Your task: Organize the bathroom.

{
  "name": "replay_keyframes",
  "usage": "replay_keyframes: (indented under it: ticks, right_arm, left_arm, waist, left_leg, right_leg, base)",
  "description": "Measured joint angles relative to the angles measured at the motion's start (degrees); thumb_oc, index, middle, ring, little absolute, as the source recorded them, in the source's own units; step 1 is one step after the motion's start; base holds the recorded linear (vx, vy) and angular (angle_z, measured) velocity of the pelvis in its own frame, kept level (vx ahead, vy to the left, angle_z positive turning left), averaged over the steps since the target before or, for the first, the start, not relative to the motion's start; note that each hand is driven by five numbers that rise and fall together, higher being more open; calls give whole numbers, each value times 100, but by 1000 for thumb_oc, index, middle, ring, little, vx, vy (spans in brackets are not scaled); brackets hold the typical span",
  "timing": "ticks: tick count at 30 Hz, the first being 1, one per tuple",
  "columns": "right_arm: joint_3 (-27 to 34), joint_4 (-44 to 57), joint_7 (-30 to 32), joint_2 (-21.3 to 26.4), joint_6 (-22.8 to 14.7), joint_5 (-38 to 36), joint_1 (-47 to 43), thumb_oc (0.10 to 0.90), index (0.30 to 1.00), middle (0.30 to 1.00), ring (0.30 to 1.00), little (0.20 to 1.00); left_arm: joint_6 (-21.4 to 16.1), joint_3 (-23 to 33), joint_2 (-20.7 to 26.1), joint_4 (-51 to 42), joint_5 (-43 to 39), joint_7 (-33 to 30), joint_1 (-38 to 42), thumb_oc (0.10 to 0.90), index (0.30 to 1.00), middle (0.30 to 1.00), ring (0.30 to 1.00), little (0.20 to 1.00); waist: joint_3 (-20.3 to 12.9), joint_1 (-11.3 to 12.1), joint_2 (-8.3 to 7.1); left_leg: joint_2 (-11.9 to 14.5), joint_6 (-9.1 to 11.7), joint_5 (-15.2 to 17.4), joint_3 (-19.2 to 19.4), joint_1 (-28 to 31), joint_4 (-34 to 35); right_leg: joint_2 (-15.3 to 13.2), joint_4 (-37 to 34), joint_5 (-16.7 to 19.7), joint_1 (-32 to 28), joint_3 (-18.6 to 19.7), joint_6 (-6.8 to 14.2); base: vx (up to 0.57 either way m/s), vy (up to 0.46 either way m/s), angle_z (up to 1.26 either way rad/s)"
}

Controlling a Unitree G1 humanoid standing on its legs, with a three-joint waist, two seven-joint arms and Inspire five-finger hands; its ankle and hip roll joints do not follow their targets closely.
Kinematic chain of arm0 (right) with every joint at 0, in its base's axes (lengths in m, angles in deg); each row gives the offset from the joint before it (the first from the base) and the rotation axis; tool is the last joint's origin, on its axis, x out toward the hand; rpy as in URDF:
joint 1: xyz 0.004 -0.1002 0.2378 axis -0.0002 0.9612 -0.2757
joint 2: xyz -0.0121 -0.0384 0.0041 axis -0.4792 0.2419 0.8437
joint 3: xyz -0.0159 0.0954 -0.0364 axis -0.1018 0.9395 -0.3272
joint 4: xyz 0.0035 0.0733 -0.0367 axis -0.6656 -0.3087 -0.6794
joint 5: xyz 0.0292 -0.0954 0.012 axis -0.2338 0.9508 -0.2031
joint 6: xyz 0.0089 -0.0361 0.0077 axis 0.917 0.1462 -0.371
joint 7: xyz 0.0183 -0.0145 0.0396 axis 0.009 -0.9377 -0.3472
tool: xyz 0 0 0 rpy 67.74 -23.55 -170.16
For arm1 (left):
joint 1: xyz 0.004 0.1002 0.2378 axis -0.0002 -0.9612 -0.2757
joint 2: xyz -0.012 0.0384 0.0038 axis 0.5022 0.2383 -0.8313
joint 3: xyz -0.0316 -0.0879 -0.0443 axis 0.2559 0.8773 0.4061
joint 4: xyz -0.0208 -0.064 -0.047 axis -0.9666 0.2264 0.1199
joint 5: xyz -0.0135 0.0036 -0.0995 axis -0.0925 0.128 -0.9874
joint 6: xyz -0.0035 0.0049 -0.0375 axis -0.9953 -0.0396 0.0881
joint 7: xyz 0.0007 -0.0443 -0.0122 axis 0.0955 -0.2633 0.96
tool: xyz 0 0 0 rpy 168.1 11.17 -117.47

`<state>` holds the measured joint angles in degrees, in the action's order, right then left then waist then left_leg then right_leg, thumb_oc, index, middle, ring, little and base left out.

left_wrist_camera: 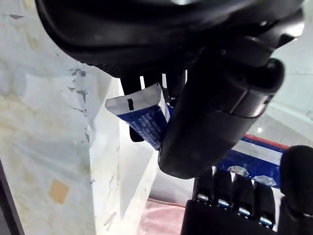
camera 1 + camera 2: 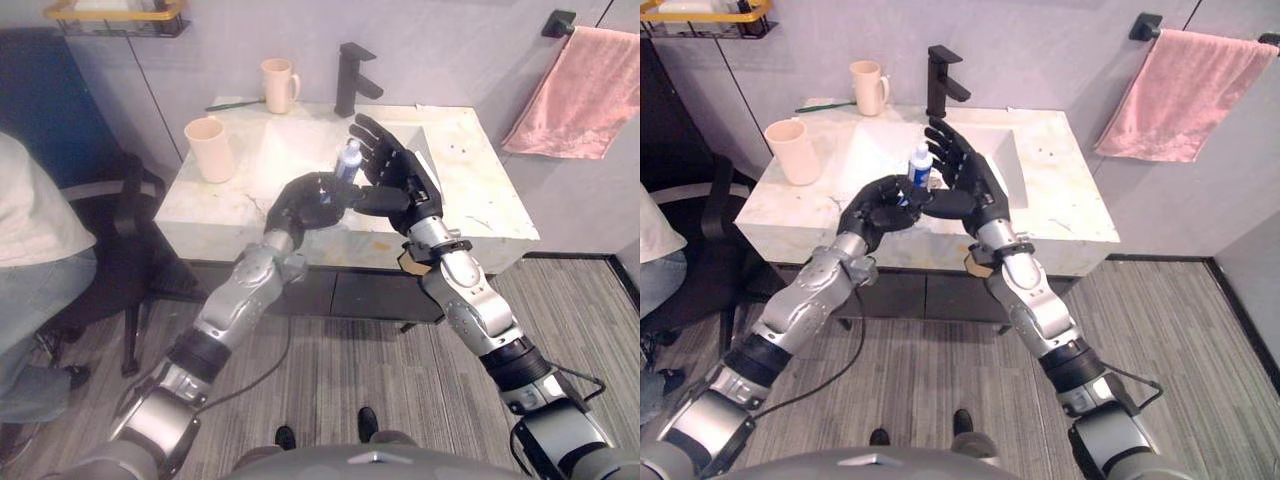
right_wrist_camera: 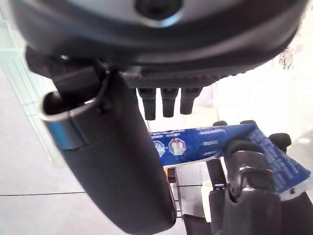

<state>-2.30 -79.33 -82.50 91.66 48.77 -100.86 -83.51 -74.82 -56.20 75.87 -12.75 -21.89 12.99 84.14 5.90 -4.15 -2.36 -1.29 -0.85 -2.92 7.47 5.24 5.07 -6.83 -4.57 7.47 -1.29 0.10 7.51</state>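
Gripping blue toothpaste tube (image 2: 921, 165) upright over marble surface (image 2: 1060, 190): left hand (image 2: 880, 212) clenching it; right hand (image 2: 962, 175) splaying beside. Print illegible.

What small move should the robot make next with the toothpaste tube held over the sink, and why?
Probably close the right hand around the toothpaste tube. The left hand grips its lower end upright over the sink, and the right hand's fingers are straight beside it, so a handover looks likely.
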Motion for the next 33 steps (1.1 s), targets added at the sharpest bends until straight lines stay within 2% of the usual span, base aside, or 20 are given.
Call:
replay_keyframes:
  ticks: [7,20,21,22,23,24,25,26,27,28,29,30,31,33]
  right_arm:
    - [1,0,-41,0,-5,-3,50,800,900,900,900,900]
    - [-107,-1,-273,-3,-3,-7,367,800,900,900,900,900]
    - [-115,-1,-275,-4,-3,-6,367,765,848,848,848,848]
    - [-116,-1,-275,-4,-3,-6,367,765,848,848,848,848]
    - [-117,-1,-275,-4,-3,-5,367,676,714,714,714,714]
    - [-117,-1,-274,-4,-3,-5,366,665,698,698,698,698]
    - [-117,-1,-273,-4,-3,-5,366,704,756,756,756,756]
    - [-117,-1,-273,-4,-3,-5,366,704,756,756,756,756]
    - [-117,-1,-267,-4,-3,-4,366,737,806,806,806,806]
    - [-115,-1,-251,-4,-4,-4,366,725,787,787,787,787]
    - [-116,-1,-252,-4,-4,-4,366,676,714,714,714,714]
    - [-116,-1,-252,-4,-4,1,365,664,695,695,695,695]
    - [-115,-1,-232,-4,-4,2,364,596,594,594,594,594]
    - [-101,-2,-152,-4,-4,3,361,554,531,531,531,531]
  left_arm:
    - [0,0,-1,162,6,-85,-1,400,300,300,300,300]
    - [-13,4,0,165,7,-119,-1,400,300,300,300,300]
    - [-13,4,0,165,7,-119,-1,400,300,300,300,300]
    - [-13,4,0,165,7,-121,-1,400,300,300,300,300]
    - [-15,4,2,165,7,-121,-1,400,300,300,300,300]
    - [-16,4,2,166,7,-121,-1,400,300,300,300,300]
    - [-16,4,2,166,7,-121,-1,400,300,300,300,300]
    - [-18,4,2,165,7,-122,-1,400,300,300,300,300]
    - [-19,4,2,165,7,-121,-1,400,300,300,300,300]
    - [-21,4,2,166,7,-121,-1,400,300,300,300,300]
    - [-22,4,2,165,7,-120,-1,400,300,300,300,300]
    - [-27,4,-3,166,8,-119,-1,400,300,300,300,300]
    - [-36,4,-4,165,7,-116,-1,400,300,300,300,300]
    - [-49,3,-3,165,7,-103,-2,400,300,300,300,300]
  waist:
    - [5,-85,9]
    - [6,-84,10]
    - [6,-80,10]
    - [6,-77,10]
    - [6,-74,10]
    - [6,-73,10]
    - [6,-72,10]
    - [6,-69,10]
    - [6,-69,10]
    - [6,-66,10]
    - [6,-66,10]
    - [6,-63,10]
    - [6,-59,10]
    - [6,-54,10]
  left_leg:
    - [2,0,1,13,1,1]
    - [4,1,1,18,1,3]
    - [4,1,1,17,1,2]
    - [4,1,1,17,1,2]
    - [3,1,1,16,1,2]
    - [3,1,1,16,1,2]
    - [3,1,1,15,1,2]
    - [3,1,1,14,1,2]
    - [4,1,1,14,1,1]
    - [3,1,1,13,1,2]
    - [4,1,1,13,1,2]
    - [4,0,1,12,1,2]
    - [4,1,0,12,1,2]
    - [4,1,0,10,1,2]
  right_leg:
    - [1,0,0,6,11,1]
    - [3,-1,-1,8,14,1]
    - [3,-1,-1,8,14,1]
    - [3,-1,-1,8,13,1]
    - [3,-1,-1,6,11,1]
    - [3,-1,-1,6,10,1]
    - [3,-1,-1,6,10,1]
    - [3,-1,-1,5,9,1]
    - [3,-1,-1,5,8,1]
    - [2,-1,-1,4,7,1]
    - [2,-1,-1,4,7,1]
    - [2,-1,-1,4,6,1]
    - [2,-1,-1,3,6,1]
    - [2,-1,-1,3,5,1]
  base:
    - [0,0,0]
    - [0,0,0]
    - [0,0,0]
    - [0,0,0]
    - [0,0,0]
    - [0,0,0]
    - [0,0,0]
    - [0,0,0]
    - [0,0,0]
    - [0,0,0]
    - [0,0,0]
    - [0,0,0]
    - [0,0,0]
    - [0,0,0]
